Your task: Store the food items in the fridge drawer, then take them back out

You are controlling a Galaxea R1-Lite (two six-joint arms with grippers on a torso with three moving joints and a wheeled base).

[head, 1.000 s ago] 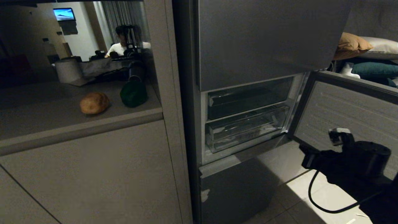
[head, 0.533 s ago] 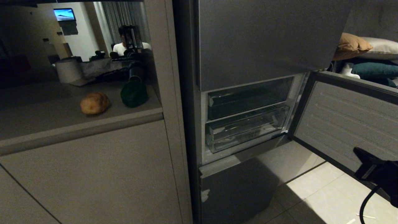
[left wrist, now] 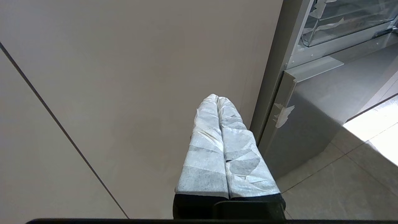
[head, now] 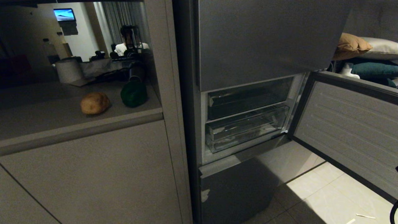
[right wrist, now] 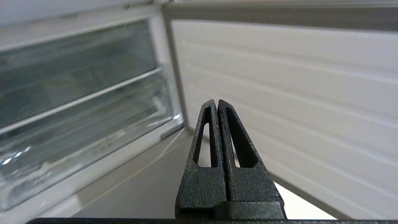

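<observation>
Grey open fridge door [head: 348, 124] flanks clear drawer [head: 245, 129]; potato [head: 94, 103] on counter [head: 62, 124].

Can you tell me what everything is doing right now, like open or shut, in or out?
Grey middle fridge door: swung open.
Clear plastic fridge drawer: pushed in, looks empty.
Brown oval potato: lying on the counter, outside the fridge.
Dark green pepper: on the counter, beside the potato.
Left tool: shut, holding nothing.
Right tool: shut, holding nothing.
</observation>
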